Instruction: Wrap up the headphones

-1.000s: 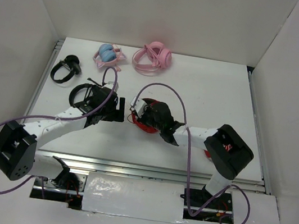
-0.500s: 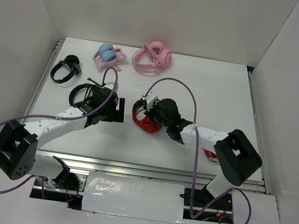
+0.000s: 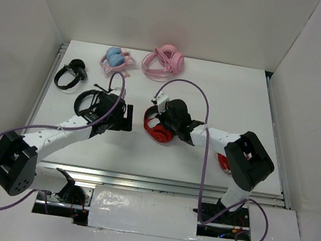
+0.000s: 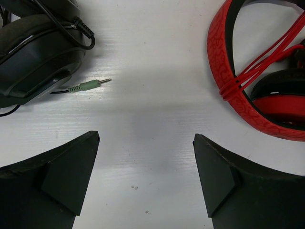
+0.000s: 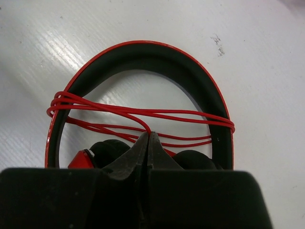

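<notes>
The headphones (image 3: 156,131) lie near the middle of the table, red with a black-lined headband (image 5: 143,52) and black ear cushions. Their thin red cable (image 5: 181,113) runs in several turns across the headband. My right gripper (image 5: 149,135) hangs over the ear cups, shut, with a strand of the cable pinched at its tips. In the top view the right gripper (image 3: 171,122) covers only part of the headphones. My left gripper (image 4: 146,138) stands wide open over bare table, left of the red headband (image 4: 224,57), with nothing between its fingers; in the top view the left gripper (image 3: 129,117) sits beside the headphones.
Large black headphones (image 4: 38,52) with a green jack plug (image 4: 90,85) lie just left of the left gripper. A small black pair (image 3: 70,74), a pink-and-blue pair (image 3: 116,58) and a pink pair (image 3: 165,60) lie at the back. White walls enclose the table.
My right gripper has shifted a little toward the back right over the headphones, and its elbow swung right and partly back. The left arm has not moved.
</notes>
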Action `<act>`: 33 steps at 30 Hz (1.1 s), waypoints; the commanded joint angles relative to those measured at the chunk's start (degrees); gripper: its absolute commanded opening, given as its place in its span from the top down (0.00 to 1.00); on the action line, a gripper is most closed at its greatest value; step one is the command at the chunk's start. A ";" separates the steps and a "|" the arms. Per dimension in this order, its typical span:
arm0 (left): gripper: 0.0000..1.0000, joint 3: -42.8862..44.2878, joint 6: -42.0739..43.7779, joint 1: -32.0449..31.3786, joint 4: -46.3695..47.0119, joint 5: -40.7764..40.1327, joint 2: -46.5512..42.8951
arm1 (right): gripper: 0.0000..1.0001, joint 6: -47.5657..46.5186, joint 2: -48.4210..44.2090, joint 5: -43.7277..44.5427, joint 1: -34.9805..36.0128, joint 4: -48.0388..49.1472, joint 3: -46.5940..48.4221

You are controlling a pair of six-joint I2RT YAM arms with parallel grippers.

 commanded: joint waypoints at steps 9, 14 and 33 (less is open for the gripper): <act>0.06 2.36 1.02 0.32 0.81 -0.22 0.34 | 0.78 1.89 -3.20 0.49 -0.55 -4.25 2.91; 0.06 3.07 1.64 0.32 1.25 0.31 0.77 | 0.70 3.55 -5.22 -0.74 -0.55 -4.79 3.09; 0.05 7.02 2.87 0.23 1.34 1.01 4.47 | 0.01 8.99 -13.48 -6.20 -0.72 -1.71 2.56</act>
